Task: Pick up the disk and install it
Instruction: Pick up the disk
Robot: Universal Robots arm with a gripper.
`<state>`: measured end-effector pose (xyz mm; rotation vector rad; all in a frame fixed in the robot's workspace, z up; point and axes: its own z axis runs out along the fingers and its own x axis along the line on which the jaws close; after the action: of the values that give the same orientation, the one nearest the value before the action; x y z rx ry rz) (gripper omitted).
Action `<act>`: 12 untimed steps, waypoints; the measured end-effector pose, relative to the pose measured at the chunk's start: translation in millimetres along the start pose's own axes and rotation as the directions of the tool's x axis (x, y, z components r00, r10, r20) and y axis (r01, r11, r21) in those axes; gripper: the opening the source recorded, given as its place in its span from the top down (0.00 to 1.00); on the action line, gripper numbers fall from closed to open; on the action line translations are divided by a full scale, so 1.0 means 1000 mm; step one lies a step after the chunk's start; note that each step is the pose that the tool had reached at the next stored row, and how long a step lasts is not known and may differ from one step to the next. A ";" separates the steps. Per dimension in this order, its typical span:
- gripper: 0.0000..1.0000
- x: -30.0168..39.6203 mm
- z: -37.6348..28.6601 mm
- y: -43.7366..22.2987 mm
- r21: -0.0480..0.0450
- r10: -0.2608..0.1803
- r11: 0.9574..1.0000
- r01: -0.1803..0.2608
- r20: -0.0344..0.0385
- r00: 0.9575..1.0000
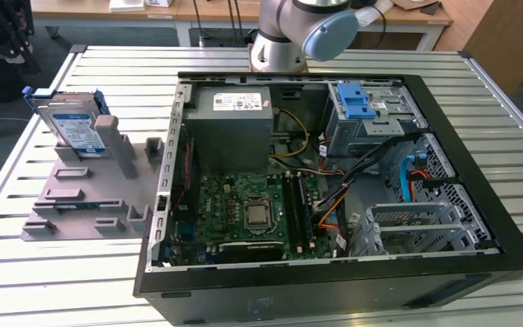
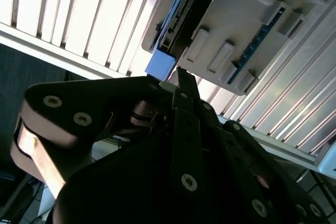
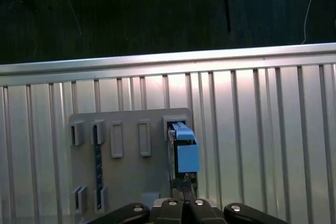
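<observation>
**Disk on its stand, gripper shut and apart from it**

In the exterior view, the disk (image 1: 73, 127) stands on edge in a slot at the far end of a grey stand (image 1: 84, 204). Its labelled face is turned toward the camera and blue rails frame it. The stand lies on a slatted metal table (image 1: 25, 286), just beside an open computer case (image 1: 334, 300), on the exterior view's left of it. Inside the case are a grey box (image 1: 234, 129), a green circuit board (image 1: 252, 211) and, on the exterior view's right at the back, a metal drive cage (image 1: 380, 126) with a blue latch (image 1: 357, 102) on top. The arm (image 1: 284, 34) rises from the far edge of the table behind the case.

In the second wrist view, the black gripper (image 2: 180, 77) takes up the foreground. Its two fingers are pressed together into one narrow blade and pinch nothing. Its tip lines up with the blue corner of the disk (image 2: 184, 14), which sits in the stand (image 2: 247, 3) on the table (image 2: 79, 14); no contact can be made out.

In the first wrist view, the disk (image 3: 182, 153) is seen edge-on, blue end up, in the outermost slot of the stand (image 3: 128, 177). The gripper (image 3: 184, 190) has its fingers together, in line with the disk's edge. The table (image 3: 262, 129) spreads around the stand.
</observation>
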<state>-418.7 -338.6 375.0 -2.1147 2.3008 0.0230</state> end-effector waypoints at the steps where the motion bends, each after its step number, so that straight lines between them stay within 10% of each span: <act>1: 0.89 -0.0011 0.0003 0.0001 0.000 0.000 1.000 0.000 0.000 1.000; 12: 0.89 -0.0018 0.0005 0.0002 0.000 0.000 1.000 0.000 0.000 1.000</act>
<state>-418.7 -336.8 374.5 -2.1146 2.3008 0.0228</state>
